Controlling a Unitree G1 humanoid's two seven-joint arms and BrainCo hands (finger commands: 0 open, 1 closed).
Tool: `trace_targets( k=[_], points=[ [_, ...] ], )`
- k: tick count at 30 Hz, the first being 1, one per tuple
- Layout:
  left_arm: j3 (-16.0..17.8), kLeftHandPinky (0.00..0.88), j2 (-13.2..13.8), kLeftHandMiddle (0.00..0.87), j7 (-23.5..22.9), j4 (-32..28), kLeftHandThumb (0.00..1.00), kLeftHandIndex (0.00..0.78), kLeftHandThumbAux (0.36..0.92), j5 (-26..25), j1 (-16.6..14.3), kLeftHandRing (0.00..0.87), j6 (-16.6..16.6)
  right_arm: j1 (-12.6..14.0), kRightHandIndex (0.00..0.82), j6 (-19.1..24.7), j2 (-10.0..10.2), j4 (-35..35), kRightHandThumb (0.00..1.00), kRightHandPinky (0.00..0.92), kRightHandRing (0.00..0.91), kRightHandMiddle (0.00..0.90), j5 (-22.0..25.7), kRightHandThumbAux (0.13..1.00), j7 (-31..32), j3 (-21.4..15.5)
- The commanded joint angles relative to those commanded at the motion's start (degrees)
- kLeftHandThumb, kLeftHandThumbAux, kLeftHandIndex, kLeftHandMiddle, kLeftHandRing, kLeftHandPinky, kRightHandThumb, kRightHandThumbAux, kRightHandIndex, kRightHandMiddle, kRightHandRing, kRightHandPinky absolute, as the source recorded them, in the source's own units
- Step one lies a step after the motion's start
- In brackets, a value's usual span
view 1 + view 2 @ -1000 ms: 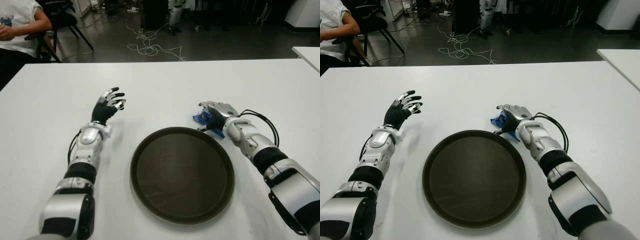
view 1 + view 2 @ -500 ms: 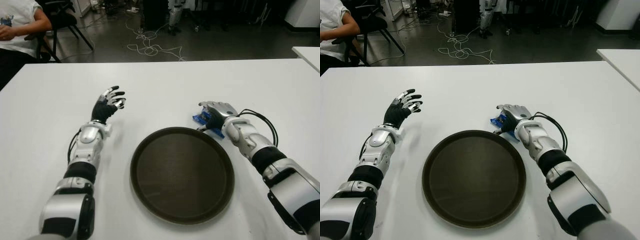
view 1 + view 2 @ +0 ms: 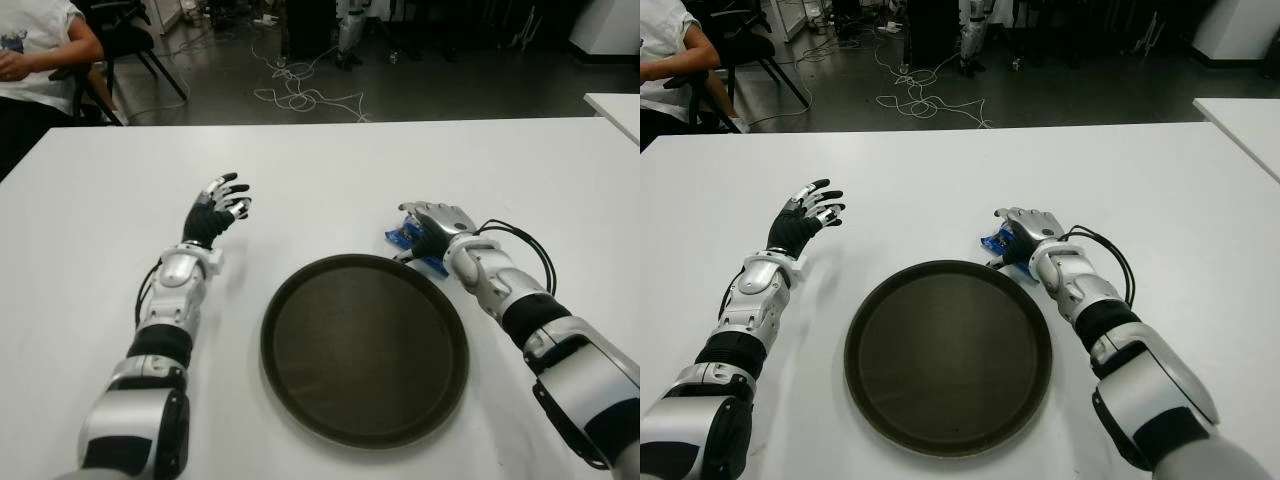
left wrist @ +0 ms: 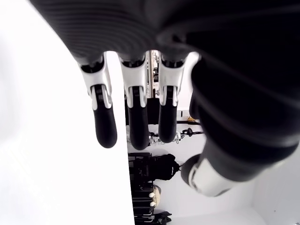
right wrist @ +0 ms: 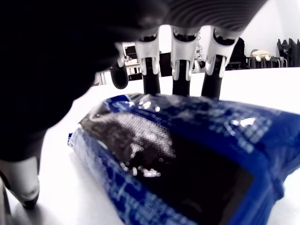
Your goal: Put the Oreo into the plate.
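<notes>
The Oreo [image 5: 187, 154] is a blue packet lying flat on the white table [image 3: 320, 165], just beyond the far right rim of the plate. My right hand [image 3: 432, 225] sits on top of it, so only the packet's left end [image 3: 400, 238] and part of its near side show in the eye views. In the right wrist view the fingers [image 5: 180, 70] stretch over the packet to its far edge and the thumb stands off to the side, not closed around it. The round dark brown plate [image 3: 365, 350] holds nothing. My left hand [image 3: 215, 207] is raised to the plate's far left, fingers spread, holding nothing.
A person [image 3: 35, 50] sits on a chair beyond the table's far left corner. Cables [image 3: 300, 90] lie on the floor behind the table. The corner of a second white table [image 3: 615, 105] shows at the far right.
</notes>
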Motion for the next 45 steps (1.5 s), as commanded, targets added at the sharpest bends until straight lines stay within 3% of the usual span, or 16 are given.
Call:
trace_targets(
  k=[16,21,25,28,31,36,45],
  points=[
    [0.2,0.318,0.2,0.258,-0.6,-0.8,0.255,0.176,0.816,-0.3,0.4,0.265,-0.3,-1.7,0.152,0.4,-2.5,0.1,0.000,0.293,0.271,0.238,0.5,0.648,2.2,-1.2],
    [0.2,0.322,0.3,0.255,-0.6,-1.2,0.240,0.170,0.819,-0.2,0.6,0.264,-0.2,-2.4,0.167,1.2,-3.1,-0.5,0.000,0.380,0.341,0.295,0.4,0.741,5.2,-1.2],
    [0.2,0.322,0.4,0.254,-0.7,-1.8,0.241,0.167,0.819,-0.2,0.9,0.263,0.0,-2.5,0.217,1.7,-4.0,-1.8,0.120,0.513,0.486,0.463,0.1,0.848,6.9,-1.2],
    [0.2,0.323,0.4,0.253,-0.7,-1.8,0.234,0.168,0.821,-0.2,1.0,0.260,0.1,-2.4,0.341,2.3,-4.3,-2.7,0.497,0.542,0.543,0.529,-0.1,0.776,7.5,-1.1],
    [0.1,0.323,0.5,0.255,-0.6,-1.8,0.231,0.172,0.824,0.0,1.0,0.260,0.0,-2.3,0.380,3.2,-4.5,-3.5,0.624,0.549,0.562,0.552,-0.3,0.752,7.9,-1.0],
    [-0.1,0.328,0.7,0.258,-0.2,-1.6,0.231,0.176,0.837,0.4,1.0,0.262,-0.4,-2.1,0.393,4.3,-5.2,-4.8,0.680,0.516,0.527,0.547,-0.5,0.743,7.9,-1.0],
    [-0.3,0.321,0.9,0.257,-0.2,-1.8,0.198,0.177,0.833,0.8,1.3,0.260,-0.7,-1.3,0.396,5.5,-5.5,-6.9,0.691,0.442,0.439,0.492,-0.2,0.743,7.4,-1.5]
  ],
)
